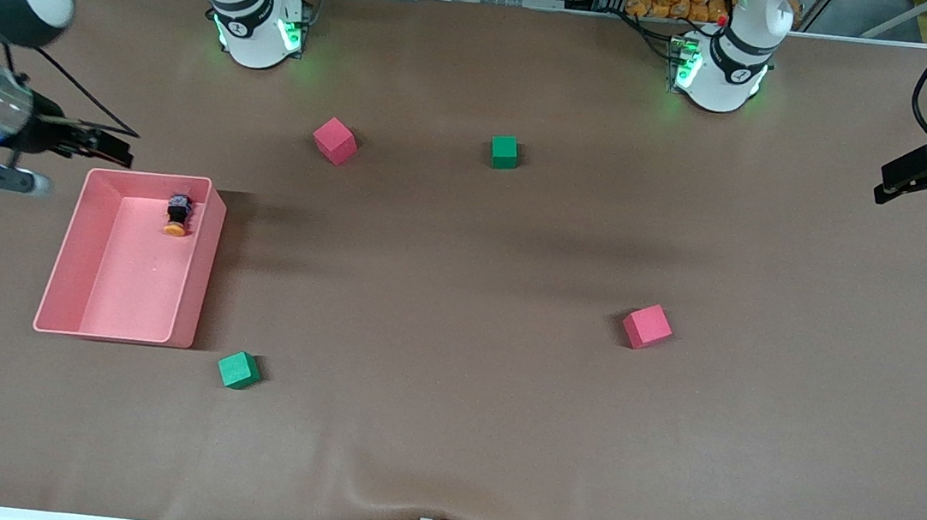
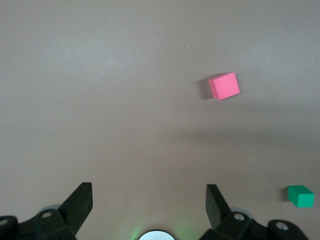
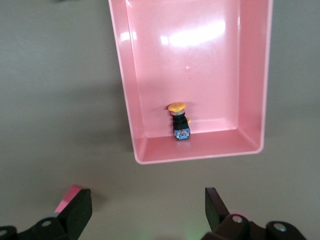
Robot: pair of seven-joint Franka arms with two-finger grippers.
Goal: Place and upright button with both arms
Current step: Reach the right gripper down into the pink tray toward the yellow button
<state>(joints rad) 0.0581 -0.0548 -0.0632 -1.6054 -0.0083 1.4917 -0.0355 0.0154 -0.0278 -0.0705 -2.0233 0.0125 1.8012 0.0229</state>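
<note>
Right wrist view and front view show button's [image 3: 179, 121] blue base.

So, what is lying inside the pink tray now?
Only the button is in the pink tray, lying on its side near the end closest to the robot bases, orange cap toward the front camera. The rest of the tray floor is bare; nothing covers it.

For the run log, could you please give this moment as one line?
button: on its side in pink tray | right gripper: open, above table beside tray | left gripper: open, waiting
</note>
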